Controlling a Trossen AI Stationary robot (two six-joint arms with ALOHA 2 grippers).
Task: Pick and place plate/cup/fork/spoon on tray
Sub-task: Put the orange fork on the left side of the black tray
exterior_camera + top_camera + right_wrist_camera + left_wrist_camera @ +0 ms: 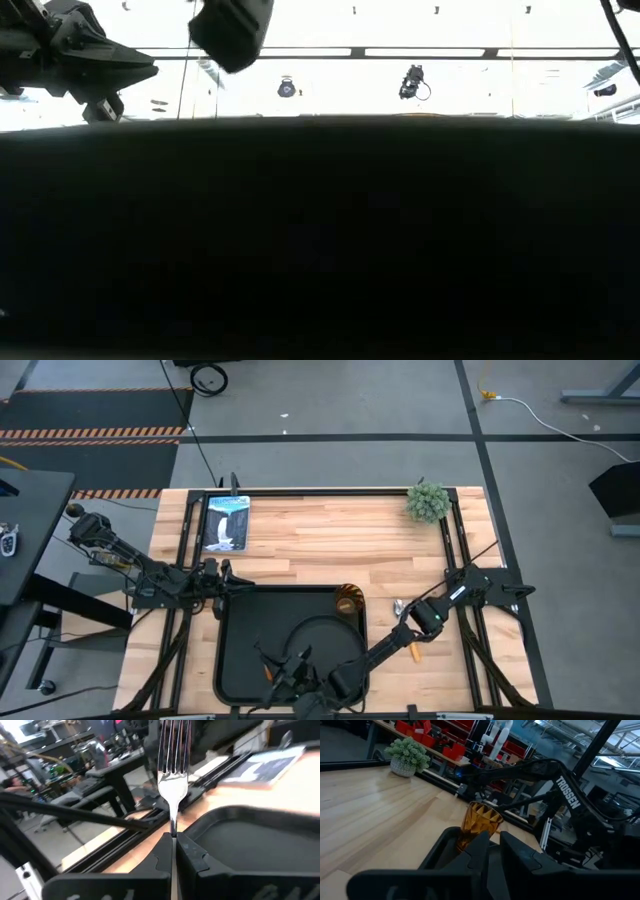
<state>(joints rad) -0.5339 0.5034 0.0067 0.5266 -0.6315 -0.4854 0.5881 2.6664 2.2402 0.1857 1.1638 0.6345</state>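
Observation:
The black tray lies at the table's near middle. The round black plate lies on it, and the amber cup stands in its far right corner; the cup also shows in the left wrist view. The spoon lies on the wood right of the tray. My right gripper is over the tray's near part, shut on the fork. My left gripper is at the tray's far left corner, with its fingers together and empty. My right gripper pinches the fork's handle, just below the slim silver neck, between its two fingers. The fingers lie along the fork, and the prongs stick out past the fingertips toward the table's far left. The fork is above the tray's floor.
A picture card lies at the table's far left and a small potted plant stands at the far right. Black frame rails run along both table sides. The low view is mostly blocked by a dark surface close to the camera.

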